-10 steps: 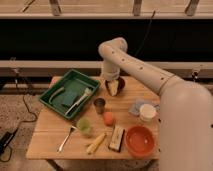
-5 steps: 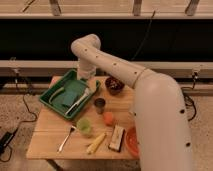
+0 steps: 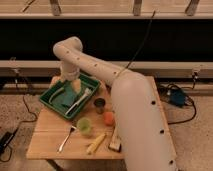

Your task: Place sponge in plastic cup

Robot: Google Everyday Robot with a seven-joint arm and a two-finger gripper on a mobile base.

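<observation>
Hovering over the green tray at left centre, the gripper has the sponge just beside it, toward lower left. Whether it is open or closed, I cannot tell.

arm: cream-white shell, smooth, matte, tubular links
link shape: fat rounded cylinder at 5 o'clock of frame, slimmer links toward 10 o'clock
elbow: domed cap, same cream colour
markings: small dark round dots in a row along the links; screws or holes, can't tell
gripper: pale tan, at 10 o'clock from frame centre, over the green tray
</observation>
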